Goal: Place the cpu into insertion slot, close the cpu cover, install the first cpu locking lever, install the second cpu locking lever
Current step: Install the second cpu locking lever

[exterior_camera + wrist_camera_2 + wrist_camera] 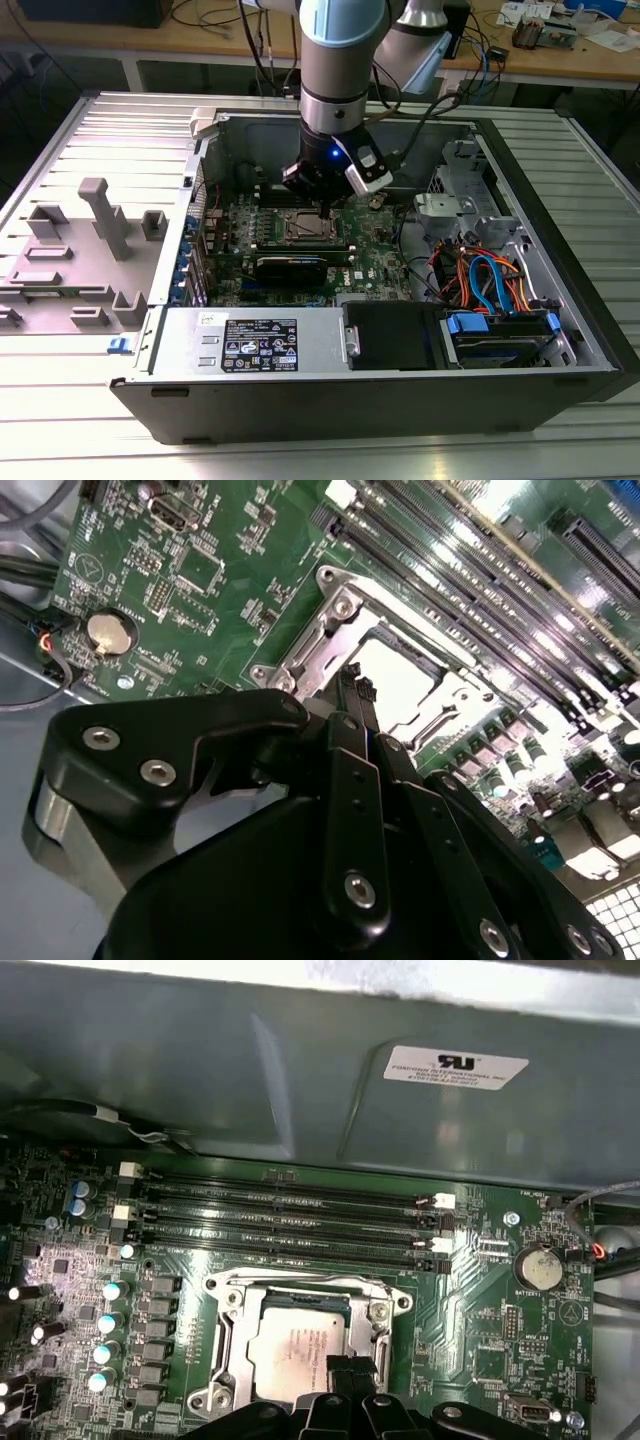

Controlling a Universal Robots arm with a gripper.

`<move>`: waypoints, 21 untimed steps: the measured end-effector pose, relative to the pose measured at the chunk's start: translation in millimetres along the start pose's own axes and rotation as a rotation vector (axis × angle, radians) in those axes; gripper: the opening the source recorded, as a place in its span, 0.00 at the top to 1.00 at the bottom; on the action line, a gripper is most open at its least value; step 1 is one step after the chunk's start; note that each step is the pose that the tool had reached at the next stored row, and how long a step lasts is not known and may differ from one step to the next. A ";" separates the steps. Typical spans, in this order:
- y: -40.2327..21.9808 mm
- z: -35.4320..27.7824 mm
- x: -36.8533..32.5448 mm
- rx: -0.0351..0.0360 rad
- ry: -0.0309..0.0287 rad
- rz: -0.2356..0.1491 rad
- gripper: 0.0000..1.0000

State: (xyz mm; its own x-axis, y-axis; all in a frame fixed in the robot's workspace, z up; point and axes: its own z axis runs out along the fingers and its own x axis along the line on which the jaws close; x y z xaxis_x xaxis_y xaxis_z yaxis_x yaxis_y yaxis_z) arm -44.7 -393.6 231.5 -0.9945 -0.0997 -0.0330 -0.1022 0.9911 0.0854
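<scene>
We keep the narrowly closed gripper (345,1368) at the cpu cover's edge, on the side toward the coin battery.

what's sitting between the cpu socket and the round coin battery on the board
In the first wrist view, only green board with small soldered parts lies between the insertion slot and the coin battery; no large component.

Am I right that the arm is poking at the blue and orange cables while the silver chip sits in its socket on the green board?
Not quite. The gripper is over the chip and its socket on the green board, as both wrist views show. The blue and orange cables lie apart, toward the exterior view's right. The chip does sit in its socket.
</scene>
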 end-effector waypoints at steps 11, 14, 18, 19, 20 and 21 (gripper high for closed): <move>-9.2 -4.8 0.8 -0.0001 -0.0001 0.000 0.89; -9.5 -5.0 0.9 0.0003 0.0000 0.000 0.89; -14.2 -5.3 1.3 0.0002 0.0000 0.000 0.89; -15.3 -5.4 1.4 0.0002 0.0000 0.000 0.89; -16.6 -5.5 1.6 0.0002 0.0000 0.000 0.89; -16.9 -5.6 1.7 0.0002 0.0000 0.000 0.89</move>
State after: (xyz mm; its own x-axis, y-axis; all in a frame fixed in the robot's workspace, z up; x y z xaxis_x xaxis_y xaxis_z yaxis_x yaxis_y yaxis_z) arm -44.9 -411.0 235.5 -0.9945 -0.0996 -0.0330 -0.1021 0.9911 0.0852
